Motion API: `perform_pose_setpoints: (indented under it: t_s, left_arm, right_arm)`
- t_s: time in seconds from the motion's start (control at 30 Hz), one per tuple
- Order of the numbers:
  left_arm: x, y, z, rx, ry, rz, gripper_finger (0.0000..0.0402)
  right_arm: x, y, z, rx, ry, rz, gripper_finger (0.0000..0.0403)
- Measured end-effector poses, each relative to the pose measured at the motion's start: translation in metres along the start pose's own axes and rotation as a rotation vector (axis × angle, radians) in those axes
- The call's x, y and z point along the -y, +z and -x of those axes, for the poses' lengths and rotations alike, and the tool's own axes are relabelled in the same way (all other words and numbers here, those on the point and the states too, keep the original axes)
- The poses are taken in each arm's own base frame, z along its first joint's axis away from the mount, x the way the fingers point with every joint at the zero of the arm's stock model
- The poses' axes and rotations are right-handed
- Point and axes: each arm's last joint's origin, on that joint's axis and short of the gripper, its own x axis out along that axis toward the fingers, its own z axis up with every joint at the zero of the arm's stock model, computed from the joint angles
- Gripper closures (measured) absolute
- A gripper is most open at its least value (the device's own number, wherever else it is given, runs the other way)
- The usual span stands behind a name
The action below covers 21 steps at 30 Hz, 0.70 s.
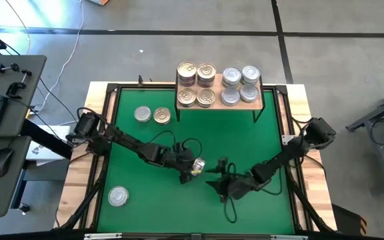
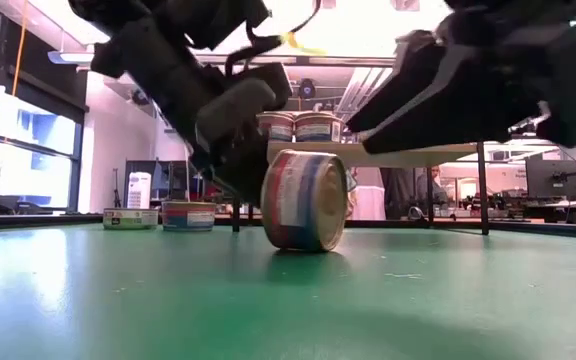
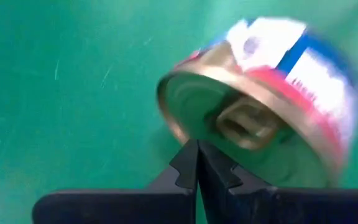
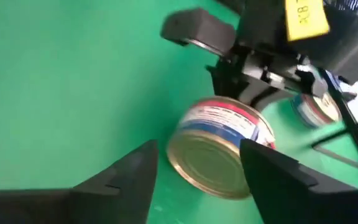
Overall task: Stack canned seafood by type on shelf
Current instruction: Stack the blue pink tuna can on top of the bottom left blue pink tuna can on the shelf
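A tin (image 1: 197, 165) with a gold pull-tab lid and a red, white and blue label stands on its side wall on the green mat (image 1: 245, 133), mid-table. The low view shows this tin (image 2: 305, 200) on edge. My left gripper (image 1: 187, 167) is shut, at the tin's lid side (image 3: 247, 118). My right gripper (image 4: 197, 148) is open, with its fingers still short of the tin (image 4: 219, 149), whose plain bottom faces it. The shelf (image 1: 255, 103) at the far edge carries gold-lidded stacks (image 1: 197, 83) on the left and silver-lidded stacks (image 1: 240, 85) on the right. My left gripper's shut fingertips (image 3: 188, 163) meet the tin at the rim of its gold lid (image 3: 194, 138), coming at a downward slant from the table's left. The tin stands on edge on the mat, its lid turned toward these fingers. My right gripper: its fingers do not touch the tin.
Two tins (image 1: 143, 115) (image 1: 162, 117) lie flat on the mat left of the shelf, and a silver-lidded one (image 1: 118, 195) sits near the near-left corner. A black frame (image 1: 109, 90) rims the mat. Open mat lies right of the shelf legs.
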Motion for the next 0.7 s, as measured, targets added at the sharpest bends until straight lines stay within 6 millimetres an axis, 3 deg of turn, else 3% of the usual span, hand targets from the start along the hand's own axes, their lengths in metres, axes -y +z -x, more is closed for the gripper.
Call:
perform_pose_setpoints:
  t_s: [0.27,0.5,0.7]
  left_arm:
    - [0.000,-0.001,-0.001,-0.001,0.006,-0.009,0.0401]
    - [0.003,-0.003,0.004,-0.009,0.026,-0.031,0.0401]
    - [0.005,-0.013,0.034,-0.085,0.190,-0.030,0.0401]
  right_arm:
    - [0.039,0.019,-0.019,-0.232,0.107,0.162,0.0102]
    - [0.085,0.029,-0.038,-0.238,0.301,0.258,0.0094]
    - [0.103,0.018,-0.058,-0.181,0.418,0.313,0.0094]
